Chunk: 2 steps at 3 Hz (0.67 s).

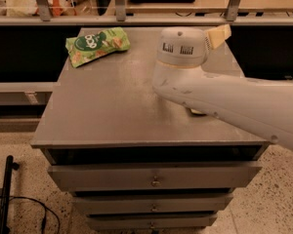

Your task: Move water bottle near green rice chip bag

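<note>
Task status: not done, judged early, with grasp and carry both left.

- The green rice chip bag (97, 45) lies flat at the back left corner of the counter (107, 111).
- The water bottle does not show anywhere on the bare surface. If it is on the counter, the arm (234, 99) covers it at the back right, well apart from the bag.
- The end effector (219, 35) shows only as a pale tan tip past the wrist housing (181, 48), over the back right of the counter. Wide, narrow or holding, I cannot tell.

Surroundings:
- A small object (197, 112) peeks out beneath the arm; I cannot identify it.
- Drawers (154, 177) sit below.
- Nothing lies on the counter between arm and bag, so the way across looks unobstructed.
</note>
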Each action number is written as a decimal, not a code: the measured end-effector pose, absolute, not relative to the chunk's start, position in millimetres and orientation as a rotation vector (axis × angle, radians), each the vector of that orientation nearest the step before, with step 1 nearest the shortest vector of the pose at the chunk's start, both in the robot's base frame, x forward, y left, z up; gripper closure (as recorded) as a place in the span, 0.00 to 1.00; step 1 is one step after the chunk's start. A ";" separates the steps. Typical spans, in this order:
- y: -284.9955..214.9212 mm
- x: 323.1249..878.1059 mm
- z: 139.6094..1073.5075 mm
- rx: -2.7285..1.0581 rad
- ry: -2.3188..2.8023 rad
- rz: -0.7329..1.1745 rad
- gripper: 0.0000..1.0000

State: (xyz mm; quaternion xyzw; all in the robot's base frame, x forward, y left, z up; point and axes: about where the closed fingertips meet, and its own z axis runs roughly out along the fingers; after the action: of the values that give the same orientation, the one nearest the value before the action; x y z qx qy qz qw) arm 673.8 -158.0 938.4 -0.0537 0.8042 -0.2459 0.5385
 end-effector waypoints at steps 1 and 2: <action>-165.0 657.2 963.3 0.088 1.866 -0.521 0.00; -162.1 625.8 988.5 0.223 1.864 -0.441 0.00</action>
State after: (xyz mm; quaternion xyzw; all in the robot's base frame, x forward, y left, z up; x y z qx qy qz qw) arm 625.8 -162.1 988.5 0.0949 0.7942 -0.1878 0.5700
